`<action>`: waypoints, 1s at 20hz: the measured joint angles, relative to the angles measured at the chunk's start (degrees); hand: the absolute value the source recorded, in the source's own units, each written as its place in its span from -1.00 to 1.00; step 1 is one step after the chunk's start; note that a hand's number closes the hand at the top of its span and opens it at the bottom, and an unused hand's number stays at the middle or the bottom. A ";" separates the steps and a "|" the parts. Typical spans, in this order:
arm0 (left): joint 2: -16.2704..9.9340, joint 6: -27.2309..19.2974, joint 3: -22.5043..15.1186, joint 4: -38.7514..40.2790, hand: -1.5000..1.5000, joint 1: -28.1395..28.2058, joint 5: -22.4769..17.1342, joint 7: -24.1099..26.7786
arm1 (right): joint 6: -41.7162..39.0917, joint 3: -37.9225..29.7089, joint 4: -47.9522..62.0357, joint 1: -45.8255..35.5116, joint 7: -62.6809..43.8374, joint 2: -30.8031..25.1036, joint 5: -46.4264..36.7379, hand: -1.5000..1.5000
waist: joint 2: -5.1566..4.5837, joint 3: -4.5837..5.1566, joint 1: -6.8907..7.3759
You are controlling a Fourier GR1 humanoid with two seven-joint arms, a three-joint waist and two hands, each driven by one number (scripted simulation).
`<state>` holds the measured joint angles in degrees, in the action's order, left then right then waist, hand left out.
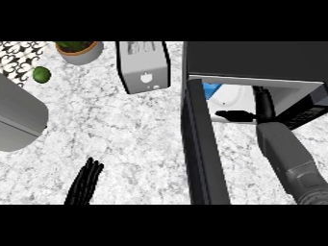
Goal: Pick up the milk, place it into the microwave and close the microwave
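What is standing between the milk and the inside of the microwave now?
Nothing visible. The milk is already inside the microwave opening, with the right hand reaching in beside it. The door stands open, swung toward the robot. The left hand rests low on the counter.

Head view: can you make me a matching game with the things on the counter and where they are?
Things:
1. milk carton
2. lime
3. potted plant
4. left hand

Places:
A. by the bottom edge, left of the open microwave door
B. inside the microwave
C. at the top, left of the toaster
D. far left, below the plant

Pairs: 1-B, 2-D, 3-C, 4-A
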<state>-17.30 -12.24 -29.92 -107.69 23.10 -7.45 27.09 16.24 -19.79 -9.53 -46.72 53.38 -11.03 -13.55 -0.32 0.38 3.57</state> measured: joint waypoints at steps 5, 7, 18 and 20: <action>0.83 -0.99 -0.88 -0.66 -1.00 -1.16 1.22 -2.33 | -7.55 -0.01 -0.91 3.01 2.77 0.80 0.92 -1.00 | 0.70 0.18 -0.58; 1.27 -1.27 -1.04 0.08 -1.00 -1.35 1.66 -2.10 | -9.61 0.19 -1.35 4.76 3.91 1.24 1.06 -1.00 | 0.93 0.20 -0.89; 2.20 2.09 -2.94 1.91 1.00 -4.10 0.14 -4.40 | -22.52 -0.34 -5.71 18.36 7.18 0.70 4.70 -1.00 | 0.93 -0.19 -3.79; 1.61 2.65 -3.79 2.28 1.00 -4.61 1.12 -5.29 | -24.28 -0.46 -7.25 21.15 6.85 0.04 5.75 -1.00 | 0.85 -0.25 -4.20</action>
<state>-15.69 -9.59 -33.71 -105.41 18.49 -6.33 21.80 -8.04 -20.25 -16.78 -25.57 60.23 -11.00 -7.80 0.52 0.13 -0.63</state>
